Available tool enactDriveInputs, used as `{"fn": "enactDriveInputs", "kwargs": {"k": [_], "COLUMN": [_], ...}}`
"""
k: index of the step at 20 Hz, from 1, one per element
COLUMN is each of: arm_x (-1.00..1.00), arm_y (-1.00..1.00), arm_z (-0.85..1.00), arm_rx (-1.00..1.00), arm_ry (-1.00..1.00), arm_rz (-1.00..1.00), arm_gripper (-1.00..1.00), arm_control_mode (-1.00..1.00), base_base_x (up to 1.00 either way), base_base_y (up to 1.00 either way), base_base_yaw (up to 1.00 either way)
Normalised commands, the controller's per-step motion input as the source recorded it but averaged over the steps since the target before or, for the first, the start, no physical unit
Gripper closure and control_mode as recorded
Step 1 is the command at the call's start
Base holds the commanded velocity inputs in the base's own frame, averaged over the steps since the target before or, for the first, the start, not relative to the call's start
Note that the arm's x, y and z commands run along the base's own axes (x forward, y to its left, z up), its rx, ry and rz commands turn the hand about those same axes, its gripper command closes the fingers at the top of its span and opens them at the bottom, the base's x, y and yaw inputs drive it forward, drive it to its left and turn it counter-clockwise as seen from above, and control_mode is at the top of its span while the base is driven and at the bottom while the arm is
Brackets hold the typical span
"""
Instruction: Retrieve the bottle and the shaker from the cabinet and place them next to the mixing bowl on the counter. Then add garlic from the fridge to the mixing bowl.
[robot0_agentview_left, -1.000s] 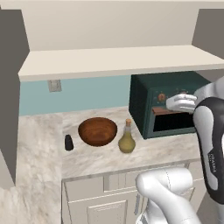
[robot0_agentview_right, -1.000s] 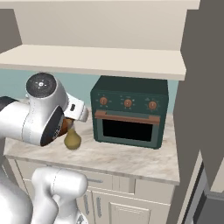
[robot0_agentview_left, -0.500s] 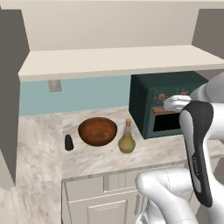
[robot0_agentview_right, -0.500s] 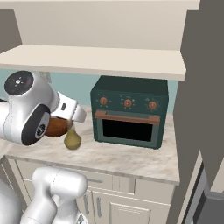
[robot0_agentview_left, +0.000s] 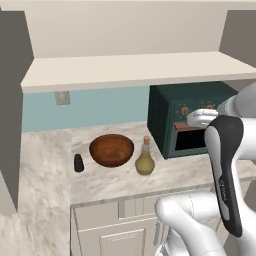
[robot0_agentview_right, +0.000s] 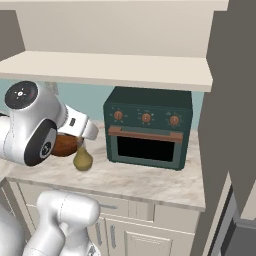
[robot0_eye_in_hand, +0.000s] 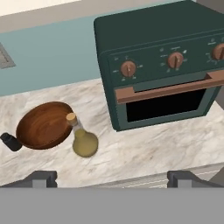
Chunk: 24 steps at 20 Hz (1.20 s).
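Left base view, counter: the marble counter (robot0_agentview_left: 115, 182) carried the shaker (robot0_agentview_left: 78, 163), the mixing bowl (robot0_agentview_left: 111, 150) and the bottle (robot0_agentview_left: 144, 158) in a row, shaker just left of the bowl, bottle just right of it.
Left base view, room: bare marble ran from that row to the counter's front edge; the toaster oven (robot0_agentview_left: 187, 120) closed off the right side, and the open shelf (robot0_agentview_left: 130, 69) hung above.
Right base view, counter: the arm covered most of the bowl; the bottle (robot0_agentview_right: 83, 159) stood clear below it, with open marble between bottle and oven (robot0_agentview_right: 147, 127).
Right base view, edge: a dark tall panel (robot0_agentview_right: 227, 115) bounded the counter on the right.
Hand view, gripper: the gripper (robot0_eye_in_hand: 112, 178) hung high over the front edge, tips spread wide apart, holding nothing.
Hand view, things: bottle (robot0_eye_in_hand: 82, 139) touching the bowl (robot0_eye_in_hand: 45, 124) rim or just beside it, I could not tell which; shaker (robot0_eye_in_hand: 10, 142) at the bowl's left side.
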Motion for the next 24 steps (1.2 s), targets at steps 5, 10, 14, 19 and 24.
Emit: {"fn": "enactDriveInputs", "kwargs": {"k": [5,10,14,19,24], "arm_x": [0.0,0.0,0.0,0.0,0.0], "arm_y": [0.0,0.0,0.0,0.0,0.0], "arm_z": [0.0,0.0,0.0,0.0,0.0], "arm_rx": [0.0,0.0,0.0,0.0,0.0], "arm_ry": [0.0,0.0,0.0,0.0,0.0], "arm_rz": [0.0,0.0,0.0,0.0,0.0], "arm_gripper": [-1.0,-1.0,-1.0,-1.0,-1.0], "arm_control_mode": [1.0,1.0,1.0,1.0,1.0], "base_base_x": [-0.13,-0.93,-1.0,-1.0,-0.66], "base_base_y": [0.0,0.0,0.0,0.0,-0.11], "base_base_yaw": [0.0,0.0,0.0,-0.03,-0.32]}}
